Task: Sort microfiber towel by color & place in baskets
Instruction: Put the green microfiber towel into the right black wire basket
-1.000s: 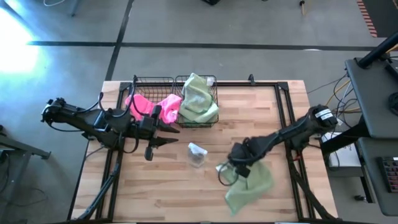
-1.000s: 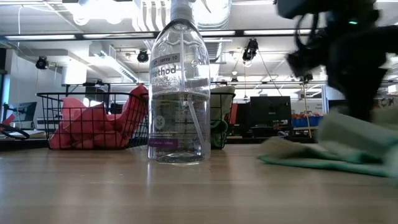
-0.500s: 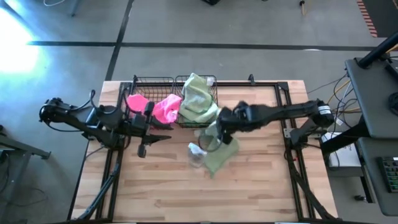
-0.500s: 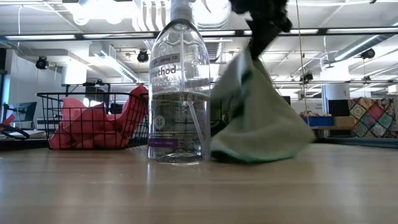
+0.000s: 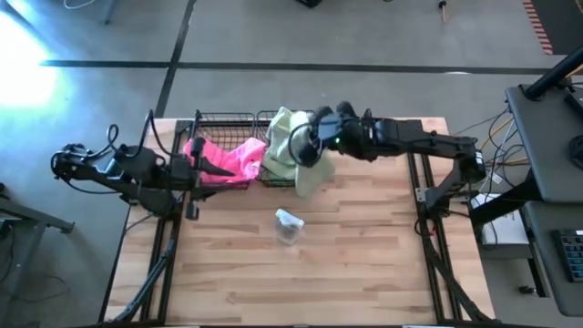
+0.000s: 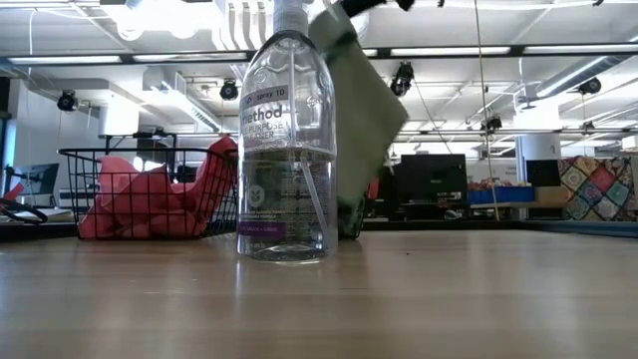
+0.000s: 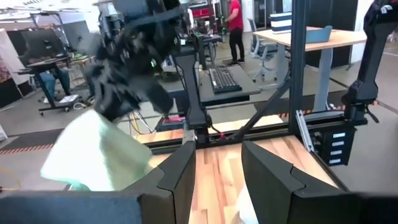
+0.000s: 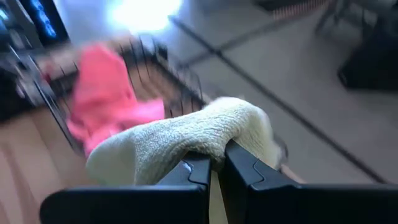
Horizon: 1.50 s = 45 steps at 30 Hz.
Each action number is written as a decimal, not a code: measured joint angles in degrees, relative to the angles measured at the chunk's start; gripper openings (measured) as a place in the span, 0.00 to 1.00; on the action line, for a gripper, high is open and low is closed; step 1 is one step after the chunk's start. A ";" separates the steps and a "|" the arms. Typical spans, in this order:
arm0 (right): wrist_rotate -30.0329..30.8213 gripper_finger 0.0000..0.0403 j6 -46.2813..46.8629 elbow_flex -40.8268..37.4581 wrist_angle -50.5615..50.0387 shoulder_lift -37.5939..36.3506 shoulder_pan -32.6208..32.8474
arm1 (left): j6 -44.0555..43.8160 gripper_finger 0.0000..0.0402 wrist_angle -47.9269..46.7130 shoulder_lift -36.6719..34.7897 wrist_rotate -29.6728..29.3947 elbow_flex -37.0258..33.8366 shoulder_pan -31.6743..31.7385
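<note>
Sage towel [image 5: 308, 173] hung limp from my right gripper [image 5: 311, 146], pinched at a bunched fold (light, floppy); left gripper [image 7: 217, 165] waited, fingers apart.

Open-plan robotics lab, desks [image 7: 311, 37] with monitors [image 6: 429, 175], office chairs, concrete floor [image 5: 273, 36]

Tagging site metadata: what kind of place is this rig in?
Probably an open-plan robotics lab or workshop. The low view shows exposed ceiling ducts and track lights; the left wrist view shows desks with a monitor, a keyboard and a person standing.
</note>
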 joint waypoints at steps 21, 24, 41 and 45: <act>-0.63 0.03 -11.04 8.63 11.75 4.49 -6.57 | 0.02 0.29 -7.19 -2.79 -4.55 0.00 0.00; -0.66 0.03 -12.34 8.19 12.01 4.88 -7.16 | 0.47 0.29 -7.18 -2.93 -4.55 0.00 0.00; -3.06 0.07 -14.87 7.60 11.51 4.96 -8.08 | 1.48 0.29 -7.27 -4.18 -4.62 0.00 0.00; -5.30 0.15 -14.66 7.58 11.07 4.96 -8.04 | 1.40 0.29 -7.62 -4.26 -4.62 0.00 0.00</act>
